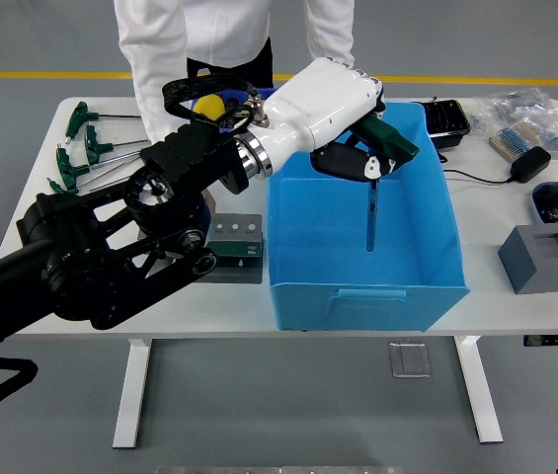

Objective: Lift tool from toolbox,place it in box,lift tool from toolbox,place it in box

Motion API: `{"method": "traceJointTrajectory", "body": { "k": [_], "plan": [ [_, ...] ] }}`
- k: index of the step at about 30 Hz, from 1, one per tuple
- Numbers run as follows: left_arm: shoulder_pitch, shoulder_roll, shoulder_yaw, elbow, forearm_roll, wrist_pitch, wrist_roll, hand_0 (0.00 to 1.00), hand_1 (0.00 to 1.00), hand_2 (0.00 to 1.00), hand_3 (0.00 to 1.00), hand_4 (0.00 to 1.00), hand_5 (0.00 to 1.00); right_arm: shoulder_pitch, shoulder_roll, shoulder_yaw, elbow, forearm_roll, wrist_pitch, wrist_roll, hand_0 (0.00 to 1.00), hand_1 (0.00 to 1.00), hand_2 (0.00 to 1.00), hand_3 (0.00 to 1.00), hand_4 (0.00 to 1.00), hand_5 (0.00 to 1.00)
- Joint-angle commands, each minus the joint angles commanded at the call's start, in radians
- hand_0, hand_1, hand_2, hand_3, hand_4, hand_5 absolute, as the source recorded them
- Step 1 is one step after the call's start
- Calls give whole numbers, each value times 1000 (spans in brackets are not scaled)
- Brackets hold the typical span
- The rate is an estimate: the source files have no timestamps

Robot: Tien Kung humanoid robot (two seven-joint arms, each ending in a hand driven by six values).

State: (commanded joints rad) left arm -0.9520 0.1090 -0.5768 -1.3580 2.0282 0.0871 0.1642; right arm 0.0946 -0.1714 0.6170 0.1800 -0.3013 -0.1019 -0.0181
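Over the blue box, left hand holding a green-handled tool.

At the tabletop's (41,321) far left lie green T-handle wrenches (79,148). The black left arm crosses the toolbox (235,237), hiding most of it; its label cannot be read. The left hand (343,123), in a white shell, has its fingers (350,163) curled around the tool (382,148), whose shaft hangs down inside the blue box (358,291), apart from its walls. A person's white sleeve (150,59) stands beyond. Right of the box sits a grey block (542,257) near the edge.
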Motion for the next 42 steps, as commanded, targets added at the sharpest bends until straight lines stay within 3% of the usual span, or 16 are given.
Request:
{"method": "traceJointTrajectory", "body": {
  "k": [4, 5, 6, 10, 11, 12, 16, 17, 21, 22, 23, 28, 29, 34, 35, 42],
  "plan": [
    [-15, -42, 67, 70, -33, 28, -37, 129, 2, 2, 12, 662, 477, 4, -3, -1, 0, -2, 1, 2, 639, 644, 760, 793, 998, 973],
    [-19, -50, 84, 86, -41, 34, -46, 197, 53, 88, 102, 731, 555, 5, -3, -1, 0, -3, 1, 2, 639, 645, 761, 793, 998, 972],
    [-21, -59, 100, 104, -57, 40, -57, 197, 53, 88, 102, 731, 555, 6, -4, 0, 0, -5, 1, 2, 639, 645, 761, 793, 998, 972],
    [-28, -96, 158, 198, -115, 32, -88, 197, 53, 88, 102, 731, 555, 9, -8, -2, 0, -11, 2, 2, 639, 645, 761, 793, 998, 972],
    [-29, -103, 167, 223, -120, 28, -93, 280, 190, 224, 326, 833, 650, 10, -8, -2, 0, -12, 2, 3, 639, 643, 760, 792, 998, 971],
    [-31, -109, 175, 246, -124, 27, -98, 280, 190, 224, 326, 833, 650, 10, -9, -2, 0, -15, 2, 3, 639, 643, 760, 792, 998, 971],
    [-42, -109, 200, 316, -134, 28, -110, 280, 190, 224, 326, 833, 650, 14, -12, -6, 0, -17, 3, 6, 639, 643, 760, 792, 998, 971],
    [-47, -109, 206, 328, -134, 23, -110, 306, 232, 271, 463, 854, 665, 15, -13, -8, 0, -16, 3, 6, 639, 640, 760, 792, 998, 971],
    [-74, -109, 217, 371, -136, 16, -111, 306, 232, 271, 463, 854, 665, 18, -17, -14, 0, -17, 3, 8, 639, 640, 760, 792, 998, 971],
    [-80, -109, 217, 378, -135, 13, -109, 306, 232, 271, 463, 854, 665, 19, -18, -17, 0, -16, 3, 8, 639, 640, 760, 792, 998, 971],
    [-84, -109, 217, 384, -133, 11, -107, 333, 275, 353, 593, 865, 667, 20, -19, -19, 0, -15, 3, 9, 638, 640, 759, 791, 998, 970],
    [-108, -109, 217, 392, -123, 11, -109, 333, 275, 353, 593, 865, 667, 23, -22, -21, 0, -14, 0, 12, 638, 640, 759, 791, 998, 970],
    [-113, -109, 214, 391, -120, 14, -110, 354, 383, 483, 668, 868, 666, 24, -22, -21, 0, -15, 0, 12, 638, 638, 758, 791, 998, 970],
    [-146, -109, 183, 381, -101, 33, -119, 354, 383, 483, 668, 868, 666, 25, -25, -22, 0, -21, -1, 11, 638, 638, 758, 791, 998, 970],
    [-152, -109, 176, 375, -99, 39, -122, 358, 430, 531, 679, 875, 671, 24, -26, -22, 0, -23, -1, 11, 638, 633, 757, 789, 998, 970],
    [-164, -109, 154, 336, -89, 69, -136, 357, 471, 572, 681, 887, 675, 23, -28, -10, 0, -35, -2, 9, 639, 630, 758, 789, 998, 969]
  ]
}}
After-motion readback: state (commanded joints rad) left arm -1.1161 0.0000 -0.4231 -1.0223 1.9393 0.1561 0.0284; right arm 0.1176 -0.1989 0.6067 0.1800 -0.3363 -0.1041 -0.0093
